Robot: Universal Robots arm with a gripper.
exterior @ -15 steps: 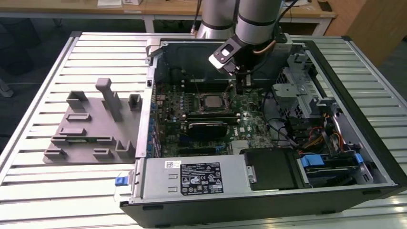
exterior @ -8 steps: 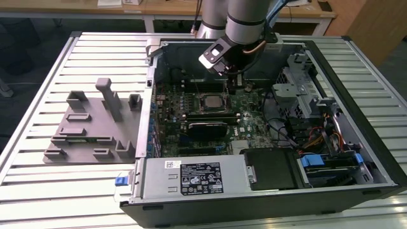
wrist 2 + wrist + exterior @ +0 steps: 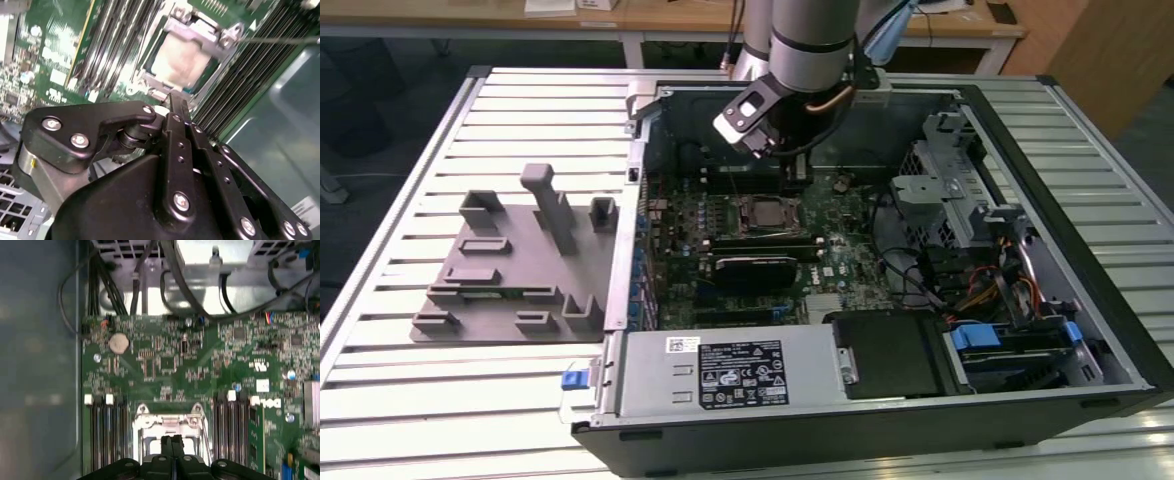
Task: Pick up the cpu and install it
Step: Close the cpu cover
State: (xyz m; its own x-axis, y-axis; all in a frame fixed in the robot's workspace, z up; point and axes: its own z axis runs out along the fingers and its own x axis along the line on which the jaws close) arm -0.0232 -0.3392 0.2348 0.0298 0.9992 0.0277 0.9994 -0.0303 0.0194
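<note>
The cpu lies flat in its motherboard socket, its pale silver top framed by the metal socket bracket. In the exterior view the cpu sits mid-board inside the open computer case. My gripper hovers just above the socket's edge, apart from the chip. Its two black fingers are pressed together with nothing between them. In the first wrist view the gripper points down at the socket frame. From outside, the gripper hangs over the back part of the board.
Memory slots flank the socket on both sides. A thin card stands upright in front of the socket. Cables run along the board's right side. A grey fixture plate lies on the table at the exterior view's left.
</note>
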